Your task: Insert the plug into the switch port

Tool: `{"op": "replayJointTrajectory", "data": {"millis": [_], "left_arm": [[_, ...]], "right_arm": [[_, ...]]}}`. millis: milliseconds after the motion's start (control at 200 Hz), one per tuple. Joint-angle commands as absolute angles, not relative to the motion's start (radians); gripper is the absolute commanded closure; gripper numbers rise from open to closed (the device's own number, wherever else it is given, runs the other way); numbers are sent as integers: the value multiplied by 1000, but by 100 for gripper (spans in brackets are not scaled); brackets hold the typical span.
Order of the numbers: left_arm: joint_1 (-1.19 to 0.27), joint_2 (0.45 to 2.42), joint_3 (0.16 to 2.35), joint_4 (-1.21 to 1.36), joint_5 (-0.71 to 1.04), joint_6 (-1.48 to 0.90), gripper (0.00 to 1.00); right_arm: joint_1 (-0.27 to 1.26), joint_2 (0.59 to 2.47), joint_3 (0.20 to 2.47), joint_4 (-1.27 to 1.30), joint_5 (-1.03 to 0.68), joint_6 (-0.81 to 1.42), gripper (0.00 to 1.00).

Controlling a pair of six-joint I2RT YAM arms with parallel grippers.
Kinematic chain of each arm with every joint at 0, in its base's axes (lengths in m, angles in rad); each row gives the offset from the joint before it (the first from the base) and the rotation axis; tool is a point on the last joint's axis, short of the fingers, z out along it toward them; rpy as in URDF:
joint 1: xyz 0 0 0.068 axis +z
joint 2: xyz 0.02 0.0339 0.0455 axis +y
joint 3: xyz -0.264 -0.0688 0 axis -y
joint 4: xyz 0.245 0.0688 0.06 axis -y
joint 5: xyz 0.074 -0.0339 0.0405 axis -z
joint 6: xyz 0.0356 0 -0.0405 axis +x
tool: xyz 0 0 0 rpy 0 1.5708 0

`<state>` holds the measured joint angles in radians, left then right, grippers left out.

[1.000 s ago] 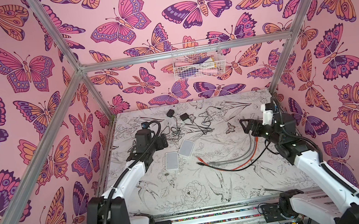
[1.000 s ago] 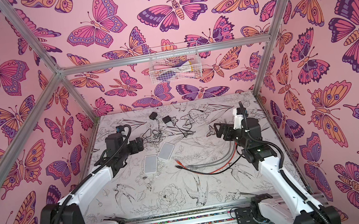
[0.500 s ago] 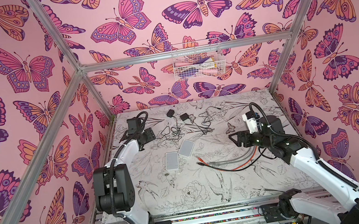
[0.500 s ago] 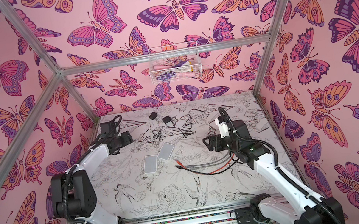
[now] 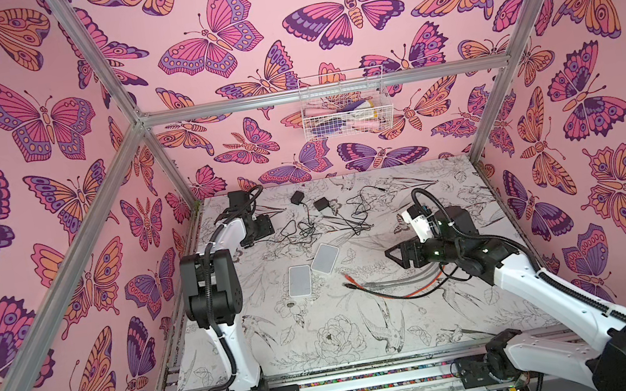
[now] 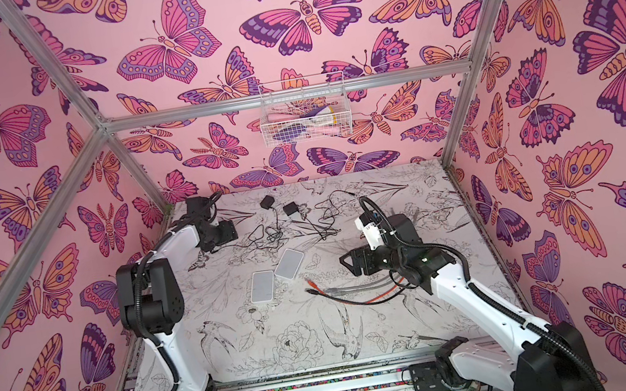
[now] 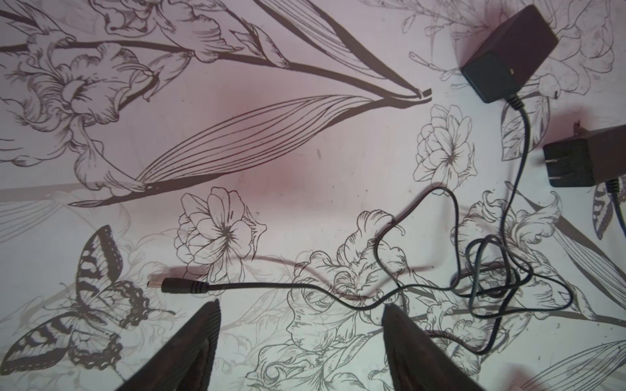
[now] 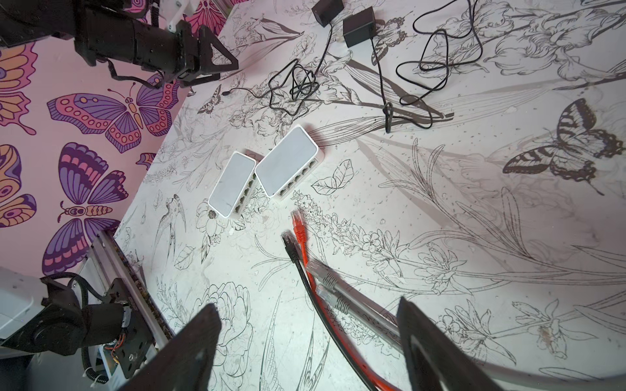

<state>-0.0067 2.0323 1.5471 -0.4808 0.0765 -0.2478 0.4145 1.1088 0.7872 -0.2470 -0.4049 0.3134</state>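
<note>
Two white switches (image 5: 300, 280) (image 5: 324, 258) lie side by side mid-table; the right wrist view shows the port rows of both switches (image 8: 232, 184) (image 8: 288, 160). Red (image 8: 299, 226), black (image 8: 289, 245) and grey (image 8: 327, 279) network plugs lie just right of them. My right gripper (image 8: 306, 303) hangs open above those cables (image 5: 396, 255), holding nothing. My left gripper (image 5: 265, 226) is at the far left corner, open and empty (image 7: 301, 304). A black barrel plug (image 7: 176, 287) on a thin cord lies on the table just beyond its fingertips.
Two black power adapters (image 5: 297, 197) (image 5: 322, 204) with tangled thin cords lie at the back of the table. A wire basket (image 5: 344, 107) hangs on the back wall. Butterfly-patterned walls close in the left, right and back sides.
My left arm has come down lower near the far left corner. My right gripper has moved left and nearer, over the network cable ends.
</note>
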Motion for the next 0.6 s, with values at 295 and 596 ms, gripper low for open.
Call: {"op": "replayJointTrajectory", "data": {"millis": [295,596], "left_arm": [[12,2150,1643,-600,113,-239,22],[2,2168,1640,-646,159,-261,24]], "right_arm": [[425,1095,763,-236,-402,334,17],[431,1070,751,-238,-392,353,18]]}}
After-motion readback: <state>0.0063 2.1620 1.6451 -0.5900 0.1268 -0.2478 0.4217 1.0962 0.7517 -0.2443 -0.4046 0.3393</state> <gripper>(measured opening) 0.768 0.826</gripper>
